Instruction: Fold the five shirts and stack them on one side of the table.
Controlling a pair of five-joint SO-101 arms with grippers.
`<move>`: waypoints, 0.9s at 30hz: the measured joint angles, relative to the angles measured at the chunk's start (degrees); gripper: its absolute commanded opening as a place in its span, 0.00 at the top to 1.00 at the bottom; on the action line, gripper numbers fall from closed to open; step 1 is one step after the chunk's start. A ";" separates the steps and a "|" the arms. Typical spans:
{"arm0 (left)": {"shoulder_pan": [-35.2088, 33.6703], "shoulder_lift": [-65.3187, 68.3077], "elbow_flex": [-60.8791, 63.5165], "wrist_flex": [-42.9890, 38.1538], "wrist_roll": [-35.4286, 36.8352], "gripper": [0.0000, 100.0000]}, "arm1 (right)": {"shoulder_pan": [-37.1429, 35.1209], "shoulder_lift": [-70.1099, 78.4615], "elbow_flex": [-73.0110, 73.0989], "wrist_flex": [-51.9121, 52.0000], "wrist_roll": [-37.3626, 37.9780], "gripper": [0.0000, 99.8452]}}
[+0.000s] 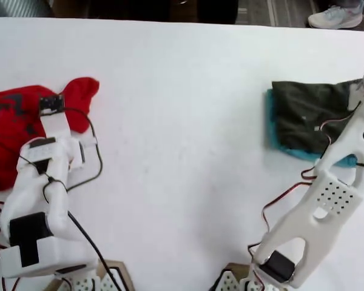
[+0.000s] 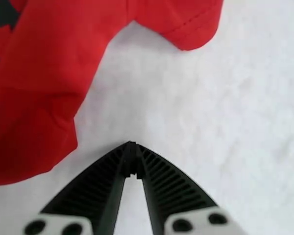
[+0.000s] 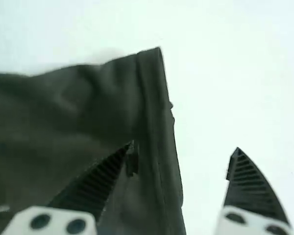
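I count three shirts on the white tabletop, and two arms of mine, each with one pincer.

At the left lies one red shirt, spread loose and rumpled, not folded, with one rounded flap reaching toward the middle of the tabletop. My left arm stretches over its near edge. My left pincer is pressed together, its two black tips meeting with nothing between them. It hangs above bare tabletop just beside the edge of the red cloth; I cannot tell whether it touches the surface.

The middle of the tabletop carries no cloth.

At the right two shirts lie in one pile: a dark shirt, folded into a rough rectangle, sits on top of a teal shirt, which shows as a strip along two of its edges. My right arm reaches over this pile. My right pincer is spread wide and holds nothing, with one finger over the dark shirt near its stitched edge and the other over bare tabletop.
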 measured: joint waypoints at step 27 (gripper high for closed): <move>0.00 0.00 0.00 0.00 0.00 0.97 | -8.97 -1.85 15.65 15.65 0.44 0.98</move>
